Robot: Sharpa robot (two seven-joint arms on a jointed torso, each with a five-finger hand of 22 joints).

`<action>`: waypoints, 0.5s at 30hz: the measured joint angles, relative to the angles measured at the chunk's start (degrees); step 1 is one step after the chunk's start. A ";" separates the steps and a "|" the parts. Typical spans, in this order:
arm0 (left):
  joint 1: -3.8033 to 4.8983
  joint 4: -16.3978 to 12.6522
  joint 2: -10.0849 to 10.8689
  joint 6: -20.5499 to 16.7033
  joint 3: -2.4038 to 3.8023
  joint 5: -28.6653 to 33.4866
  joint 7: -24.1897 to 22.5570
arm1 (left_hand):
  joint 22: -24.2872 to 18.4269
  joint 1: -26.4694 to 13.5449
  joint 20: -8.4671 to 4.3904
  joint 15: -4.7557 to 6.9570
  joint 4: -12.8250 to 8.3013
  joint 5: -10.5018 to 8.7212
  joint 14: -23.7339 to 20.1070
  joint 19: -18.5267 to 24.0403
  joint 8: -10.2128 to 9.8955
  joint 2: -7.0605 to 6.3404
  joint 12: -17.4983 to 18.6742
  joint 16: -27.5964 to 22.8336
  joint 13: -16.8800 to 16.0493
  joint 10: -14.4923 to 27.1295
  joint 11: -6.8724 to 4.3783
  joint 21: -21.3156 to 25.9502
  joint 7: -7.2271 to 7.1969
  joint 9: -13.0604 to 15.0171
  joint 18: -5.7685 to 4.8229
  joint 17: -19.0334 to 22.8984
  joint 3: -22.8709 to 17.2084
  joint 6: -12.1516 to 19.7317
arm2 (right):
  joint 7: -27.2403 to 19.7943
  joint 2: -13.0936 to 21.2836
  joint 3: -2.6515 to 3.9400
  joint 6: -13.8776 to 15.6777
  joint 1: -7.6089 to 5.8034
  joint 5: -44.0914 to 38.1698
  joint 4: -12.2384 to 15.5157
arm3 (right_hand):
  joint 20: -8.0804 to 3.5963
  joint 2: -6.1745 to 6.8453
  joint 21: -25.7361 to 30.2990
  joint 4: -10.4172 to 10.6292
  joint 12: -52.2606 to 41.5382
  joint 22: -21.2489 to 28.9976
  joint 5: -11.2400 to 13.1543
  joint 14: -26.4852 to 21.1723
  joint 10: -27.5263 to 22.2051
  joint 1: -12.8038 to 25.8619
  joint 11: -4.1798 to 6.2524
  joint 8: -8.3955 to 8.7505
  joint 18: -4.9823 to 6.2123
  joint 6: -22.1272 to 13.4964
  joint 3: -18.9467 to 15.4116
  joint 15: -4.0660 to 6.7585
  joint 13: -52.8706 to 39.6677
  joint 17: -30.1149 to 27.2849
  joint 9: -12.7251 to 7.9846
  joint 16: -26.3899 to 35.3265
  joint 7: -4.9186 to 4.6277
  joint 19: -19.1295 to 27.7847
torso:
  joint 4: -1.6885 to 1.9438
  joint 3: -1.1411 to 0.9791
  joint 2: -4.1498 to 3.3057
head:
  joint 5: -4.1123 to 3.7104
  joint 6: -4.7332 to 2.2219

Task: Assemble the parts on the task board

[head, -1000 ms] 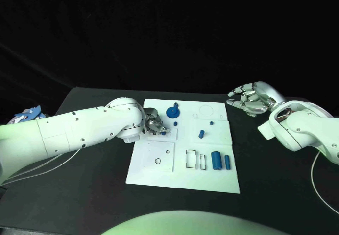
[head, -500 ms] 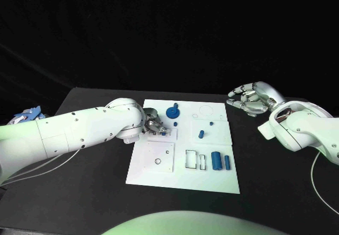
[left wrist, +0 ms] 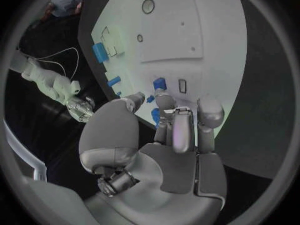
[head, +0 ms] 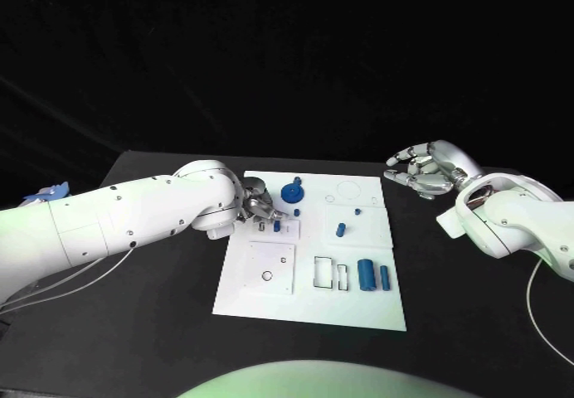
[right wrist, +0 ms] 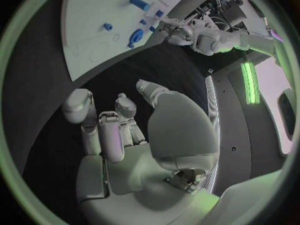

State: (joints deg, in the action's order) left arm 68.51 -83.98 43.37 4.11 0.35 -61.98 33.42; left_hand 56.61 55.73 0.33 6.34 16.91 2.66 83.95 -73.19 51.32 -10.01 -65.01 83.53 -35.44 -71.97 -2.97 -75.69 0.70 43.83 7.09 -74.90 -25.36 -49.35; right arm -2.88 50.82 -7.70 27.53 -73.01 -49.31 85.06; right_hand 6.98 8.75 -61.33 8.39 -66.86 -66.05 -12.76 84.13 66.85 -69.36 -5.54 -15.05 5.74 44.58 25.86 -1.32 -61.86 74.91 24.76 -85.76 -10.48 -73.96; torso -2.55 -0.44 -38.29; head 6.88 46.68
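The white task board lies mid-table. My left hand hovers over its far left part with fingers bent and holds nothing. Just past its fingertips a small blue block stands on the board beside a narrow slot. A blue gear stands close behind the hand. A blue peg lies mid-board, and two blue cylinders lie by the rectangular slots. My right hand hangs off the board's far right corner, fingers curled in on nothing.
A square panel with two round holes takes up the board's near left. Bare black table lies to both sides. Thin cables run under the left arm.
My left hand has drawn back a little toward the far left, leaving the small blue block standing free of its fingers. The right hand has not moved.
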 measured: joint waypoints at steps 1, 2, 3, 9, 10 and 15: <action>0.38 -0.21 0.14 -0.01 0.23 0.28 -0.01 | -0.16 0.00 0.00 0.00 0.01 0.00 0.00 0.00 0.00 0.00 0.00 0.00 0.17 0.00 0.00 0.00 0.00 -0.13 0.00 0.00 0.18 0.00 | -0.01 -0.02 0.00 0.03 0.00 0.00 -0.09 | 0.00 0.00 0.00 0.00 0.00 0.00 0.00 0.00 0.00 0.00 0.00 0.00 0.00 0.00 0.00 0.00 0.00 0.00 0.00 0.00 0.00 0.00 | -0.01 0.00 0.00 | 0.02 -0.04; 0.70 -0.35 0.25 -0.01 0.36 0.50 -0.03 | -0.37 0.08 0.22 0.00 0.04 0.00 0.00 0.22 -0.45 0.08 0.00 0.00 0.44 0.36 0.10 0.13 0.24 -0.36 0.00 0.00 0.63 0.24 | -0.01 -0.04 0.00 0.05 0.00 0.00 -0.15 | 0.00 0.00 0.00 0.00 0.00 0.00 0.00 0.00 0.00 0.00 0.00 0.00 0.00 0.00 0.00 0.00 0.00 0.00 0.00 0.00 0.00 0.00 | -0.01 -0.01 0.00 | 0.04 -0.08; 1.02 -0.46 0.36 -0.01 0.49 0.70 -0.05 | -0.64 0.40 0.43 -0.20 0.03 0.00 0.11 0.43 -1.36 0.40 0.25 0.00 0.86 0.81 0.39 0.44 0.54 -0.96 0.00 0.00 1.04 0.98 | -0.02 -0.06 0.00 0.07 0.00 0.00 -0.21 | 0.00 0.00 0.00 0.00 0.00 0.00 0.00 0.00 0.00 0.00 0.00 0.00 0.00 0.00 0.00 0.00 0.00 0.00 0.00 0.00 0.00 0.00 | -0.03 -0.01 0.00 | 0.08 -0.16; 3.30 -0.32 1.05 0.42 1.56 1.79 -0.12 | -2.63 2.61 1.68 -1.99 -0.01 0.06 0.09 1.68 -6.82 0.72 3.52 0.00 7.21 4.95 2.11 1.64 2.74 -4.98 0.00 0.00 1.74 4.21 | -0.05 -0.11 0.00 0.19 0.02 0.00 -0.52 | 0.00 0.00 0.00 0.00 0.00 0.00 0.00 0.00 0.00 0.00 0.00 0.00 0.00 0.00 0.00 0.00 0.00 0.00 0.00 0.00 0.00 0.00 | -0.07 -0.04 0.00 | 0.18 -0.45; 3.82 0.18 1.07 0.78 1.67 1.97 -0.12 | -3.04 3.05 1.96 -2.40 -0.01 0.18 0.08 1.97 -7.97 0.60 4.41 0.00 8.49 5.86 2.57 1.95 3.29 -5.88 0.00 0.00 1.74 4.75 | -0.05 -0.12 0.00 0.21 0.03 0.00 -0.56 | 0.00 0.00 0.00 0.00 0.00 0.00 0.00 0.00 0.00 0.00 0.00 0.00 0.00 0.00 0.00 0.00 0.00 0.00 0.00 0.00 0.00 0.00 | -0.07 -0.04 0.01 | 0.18 -0.50; 5.12 3.62 0.77 2.67 1.90 2.26 -0.12 | -5.60 4.31 3.09 -3.52 0.00 0.18 -0.01 3.52 -11.41 0.69 6.43 -0.38 10.57 7.82 4.13 3.42 4.95 -9.03 0.00 0.00 1.74 6.40 | -0.07 -0.13 0.00 0.28 0.04 0.00 -0.63 | 0.00 0.00 0.00 0.00 0.00 0.00 0.00 0.00 0.00 0.00 0.00 0.00 0.00 0.00 0.00 0.00 0.00 0.00 0.00 0.00 0.00 0.00 | -0.01 -0.07 0.00 | 0.25 -0.74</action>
State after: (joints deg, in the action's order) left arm 73.63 -80.36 44.14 6.78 2.26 -59.72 33.30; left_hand 51.02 60.04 3.41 2.82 16.90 2.85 83.94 -69.67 39.91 -9.32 -58.58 83.15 -24.87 -64.15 1.16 -72.27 5.65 34.80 7.09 -74.90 -23.62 -42.95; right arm -2.95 50.69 -7.70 27.81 -72.97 -49.31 84.43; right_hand 6.98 8.75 -61.33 8.39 -66.86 -66.06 -12.76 84.13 66.85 -69.36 -5.54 -15.05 5.74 44.58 25.86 -1.32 -61.86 74.90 24.77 -85.76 -10.48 -73.96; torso -2.55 -0.52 -38.29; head 7.13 45.94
